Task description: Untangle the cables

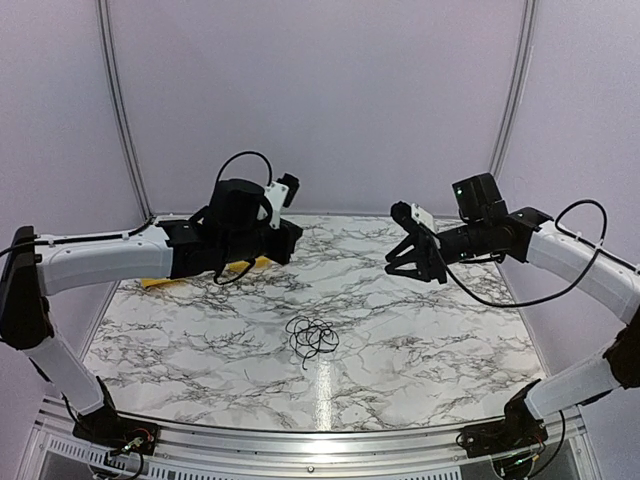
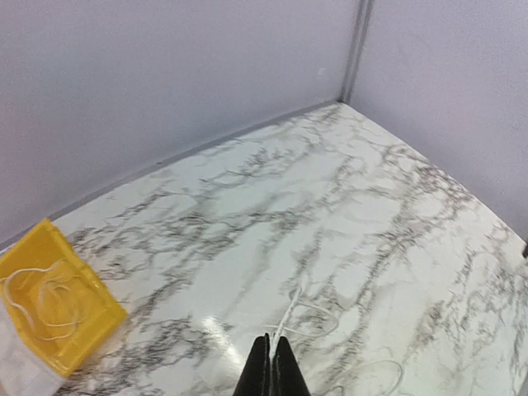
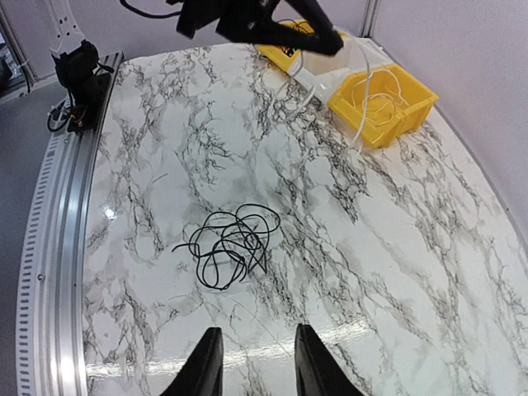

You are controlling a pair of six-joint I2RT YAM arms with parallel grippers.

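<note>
This is looking like a robot lab. Plain purple walls (image 1: pixel 320 100) are standing around a marble table (image 1: pixel 450 340), and the left arm (image 1: pixel 100 262) and right arm (image 1: pixel 585 262) are sitting bolted by a metal rail (image 1: pixel 300 440).

1. I see open desk (image 1: pixel 430 340) on every side of the black cables (image 1: pixel 312 338).
2. A yellow bin (image 3: pixel 381 103) blocks the far left, near the wall.
3. A white cable (image 2: pixel 286 313) trails from my left gripper (image 2: pixel 272 342) above the desk.
</note>
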